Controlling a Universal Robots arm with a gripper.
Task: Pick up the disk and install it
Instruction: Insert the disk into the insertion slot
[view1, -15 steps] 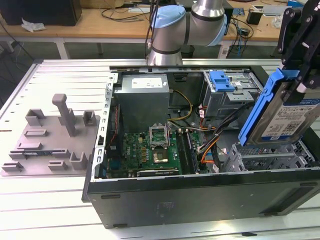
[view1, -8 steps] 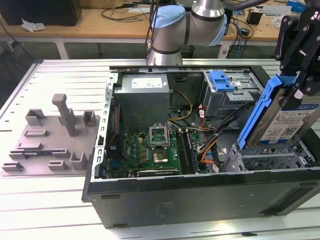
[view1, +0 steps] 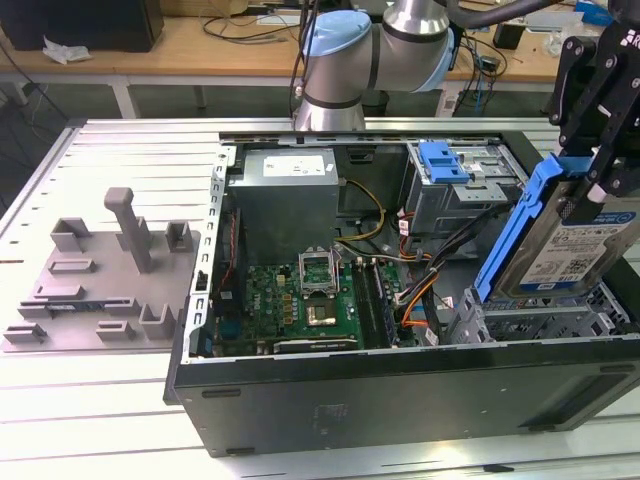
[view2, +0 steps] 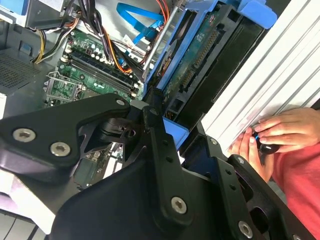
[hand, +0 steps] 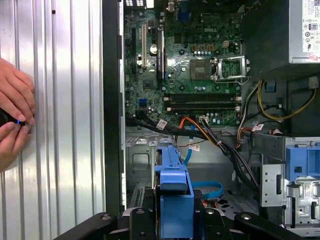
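Disk (view1: 573, 248), blue-framed: was grasped by the clenched gripper (view1: 590, 180), tilted on edge, just above the open computer case (view1: 330, 400).

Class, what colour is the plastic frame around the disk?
Blue. The frame around the disk shows best in the exterior view.

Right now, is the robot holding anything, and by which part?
Yes: the gripper holds the disk, tilted upright, by the top edge of its blue carrier.

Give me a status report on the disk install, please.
Pincer shut on the disk. Disk held tilted over the open case, not yet seated. Cables close by; a hand outside the case.
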